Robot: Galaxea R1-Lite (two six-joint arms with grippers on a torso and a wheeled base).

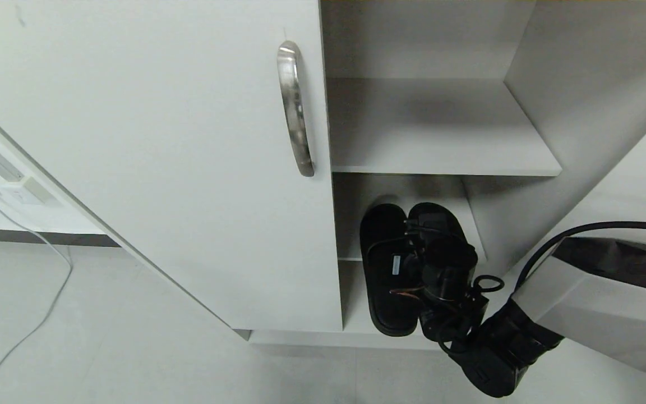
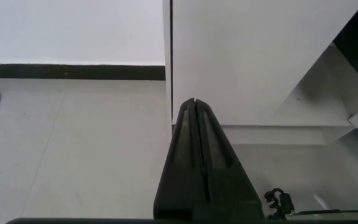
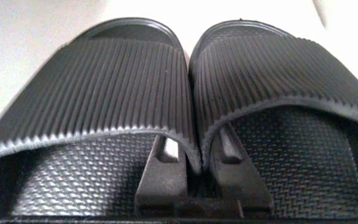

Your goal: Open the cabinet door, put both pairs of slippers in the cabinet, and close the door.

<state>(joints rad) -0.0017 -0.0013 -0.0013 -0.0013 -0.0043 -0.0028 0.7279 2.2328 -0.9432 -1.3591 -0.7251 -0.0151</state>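
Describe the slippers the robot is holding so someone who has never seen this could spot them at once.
Start at the white cabinet, in the open part right of the door with the metal handle. Below the wide shelf is a pair of black slippers side by side, the right pincer clamping their inner edges. Their ribbed black straps stand out against the white boards.
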